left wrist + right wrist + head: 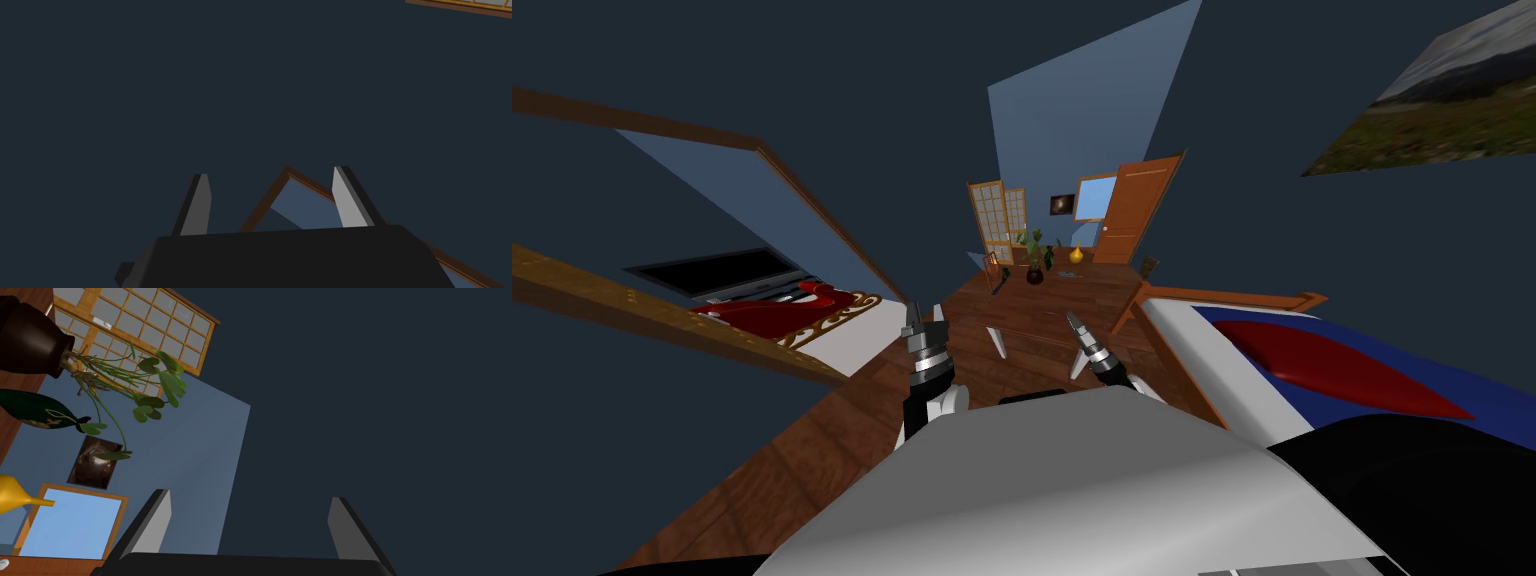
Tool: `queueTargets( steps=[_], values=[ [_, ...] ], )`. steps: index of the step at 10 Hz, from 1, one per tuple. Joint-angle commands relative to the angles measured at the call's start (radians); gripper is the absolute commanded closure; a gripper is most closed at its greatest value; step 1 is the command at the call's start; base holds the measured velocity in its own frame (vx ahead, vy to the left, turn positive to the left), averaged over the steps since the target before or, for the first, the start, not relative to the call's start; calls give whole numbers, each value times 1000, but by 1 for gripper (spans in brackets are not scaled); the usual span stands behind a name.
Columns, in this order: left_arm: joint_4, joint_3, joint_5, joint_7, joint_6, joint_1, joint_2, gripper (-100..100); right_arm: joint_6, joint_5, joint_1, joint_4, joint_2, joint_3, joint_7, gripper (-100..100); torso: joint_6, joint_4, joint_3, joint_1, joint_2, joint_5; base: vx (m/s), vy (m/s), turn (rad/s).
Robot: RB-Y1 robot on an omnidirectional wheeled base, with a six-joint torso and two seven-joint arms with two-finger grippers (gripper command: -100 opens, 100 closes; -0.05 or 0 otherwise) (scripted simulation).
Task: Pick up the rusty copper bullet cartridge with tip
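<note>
A wooden table (1052,300) on pale legs stands ahead of me. On its far part are a dark plant pot (1035,274) (30,343), a green bottle (1049,258) (35,410) and a yellow vase (1077,255) (12,498). Other small items lie near them, too small to tell apart. My left gripper (924,312) (270,172) is raised before the table's near left corner, open and holding nothing. My right gripper (1073,320) (248,495) is up at the table's near edge, also open and holding nothing, pointing toward the pot and the vase.
A bed with a blue and red cover (1312,370) lies close on my right. A white surface with a laptop and something red on it shows through an opening on the left. An orange door (1137,210) stands open behind the table. Wooden floor runs between me and the table.
</note>
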Motion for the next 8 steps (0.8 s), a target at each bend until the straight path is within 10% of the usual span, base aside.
queueTargets(
  steps=[1,8],
  values=[
    [0,0,0,0,0,0,0,0,2,13,-1,50,-37,34,11,-100,0,0,0,0,0,0,5,11,29],
    [0,0,0,0,0,0,0,0,2,13,-1,70,-37,34,11,-100,0,0,0,0,0,0,1,1,4]
  ],
)
